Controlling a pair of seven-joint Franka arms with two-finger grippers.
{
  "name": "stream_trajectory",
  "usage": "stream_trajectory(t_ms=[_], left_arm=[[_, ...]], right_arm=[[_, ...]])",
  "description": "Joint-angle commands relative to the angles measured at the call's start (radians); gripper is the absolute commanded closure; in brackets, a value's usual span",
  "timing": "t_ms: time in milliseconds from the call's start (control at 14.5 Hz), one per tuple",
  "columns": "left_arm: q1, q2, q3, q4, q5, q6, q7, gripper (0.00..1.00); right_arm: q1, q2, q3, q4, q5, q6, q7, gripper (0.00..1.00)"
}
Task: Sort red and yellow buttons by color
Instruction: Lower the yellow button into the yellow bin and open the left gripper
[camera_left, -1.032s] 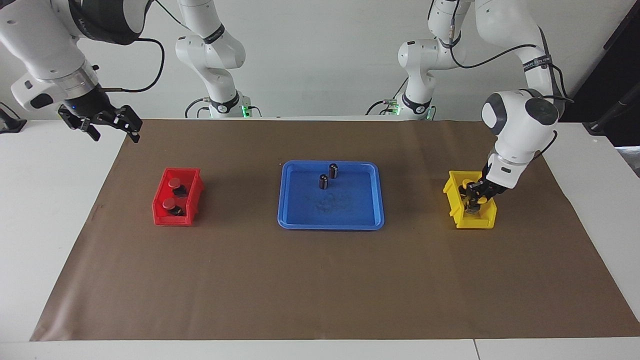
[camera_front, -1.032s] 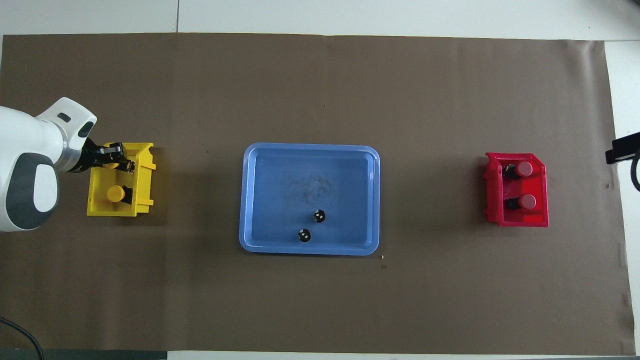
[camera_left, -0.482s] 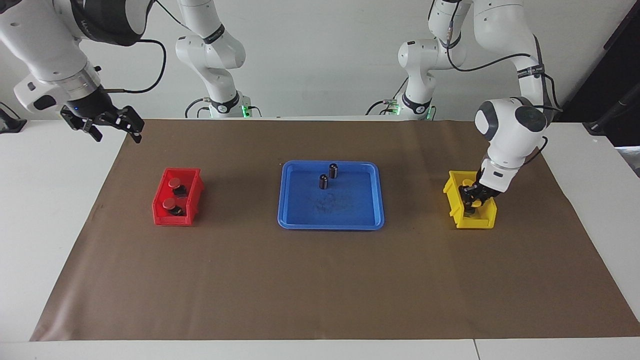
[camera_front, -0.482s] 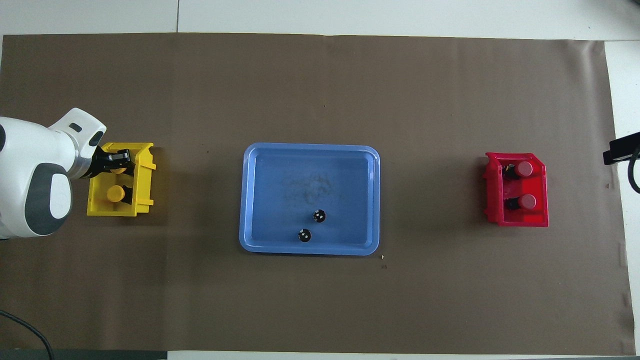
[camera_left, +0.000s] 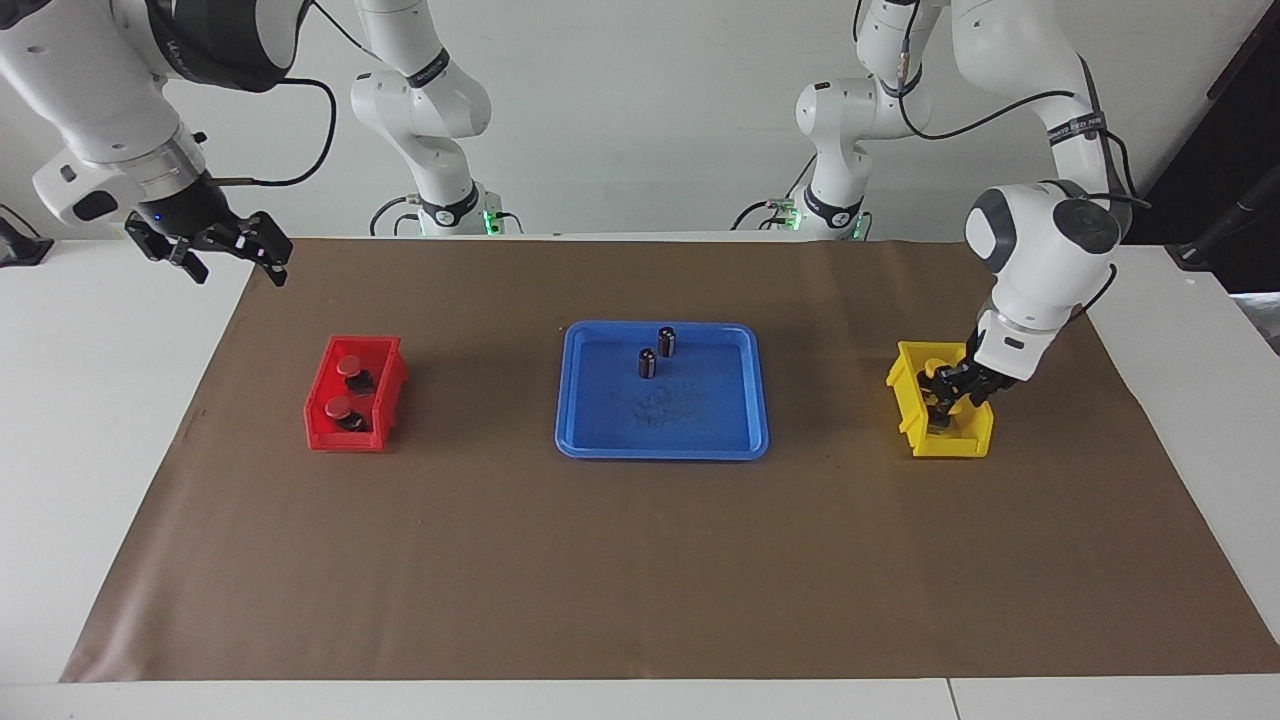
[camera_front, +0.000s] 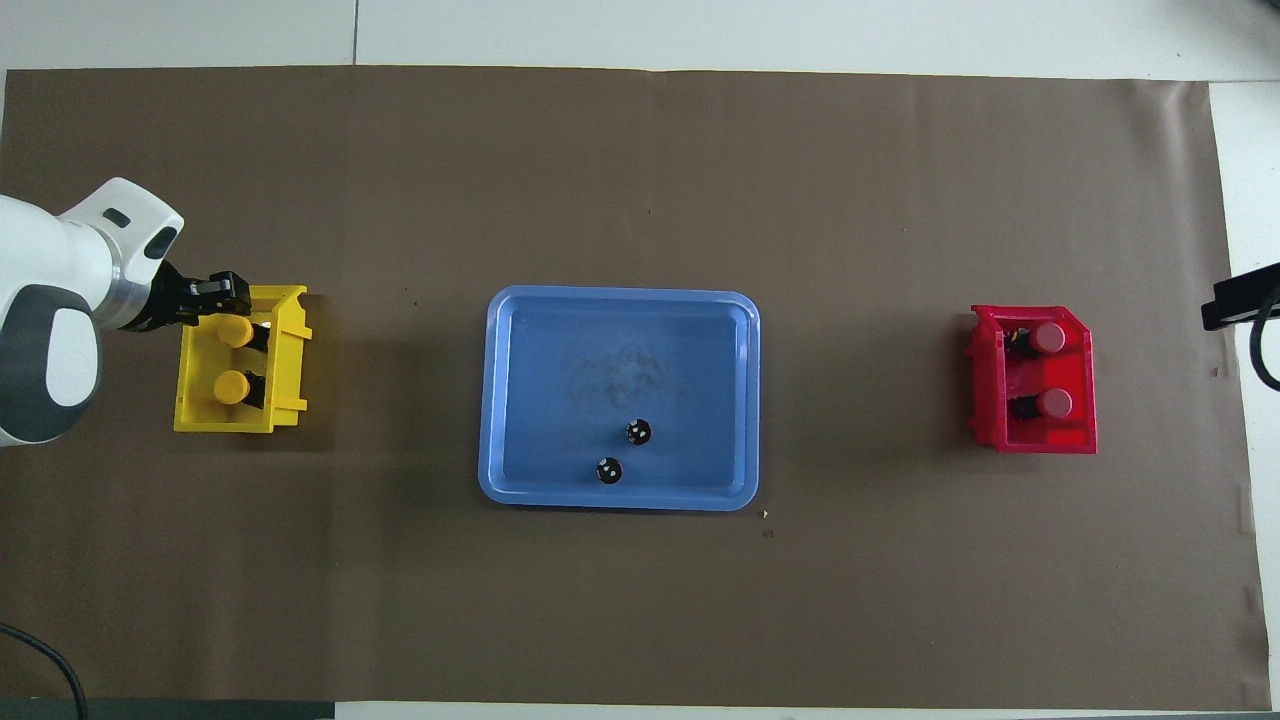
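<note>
So we see two yellow buttons (camera_front: 233, 360) in the yellow bin (camera_front: 290, 350) under our left gripper (camera_front: 228, 290), bases half hidden; grip state unclear. Right gripper (camera_left: 225, 252) waits, fingers spread, empty.

High facing camera, steep overhead camera, both sharing the blue tray (camera_left: 662, 440) (camera_front: 495, 400)

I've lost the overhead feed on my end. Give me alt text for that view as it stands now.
Both yellow buttons lie in the yellow bin at the left arm's end, with the left gripper over its rim. Both red buttons sit in the red bin at the right arm's end. The blue tray between them holds two dark cylinders.
</note>
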Motion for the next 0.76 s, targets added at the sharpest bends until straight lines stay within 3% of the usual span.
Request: stream_trajectory(t_ms=[0,206,482,688], left_arm=[[-0.048,-0.019,0.004,0.157,-0.009,-0.198,0.098,0.0],[-0.049,-0.048,0.003,0.255,-0.016,-0.277,0.114,0.0],[-0.071,-0.03,0.001,0.409,-0.018,-0.448,0.115,0.0],[-0.069,-0.042,0.001,0.415,-0.021,-0.472,0.115,0.0]], right_arm=[[0.0,-0.023,0.001,-0.027,-0.003,0.0,0.014,0.01],[0.0,-0.023,0.001,-0.027,-0.002,0.0,0.014,0.01],[0.0,-0.023,0.001,-0.027,-0.003,0.0,0.014,0.01],[0.0,-0.023,0.001,-0.027,-0.002,0.0,0.014,0.01]])
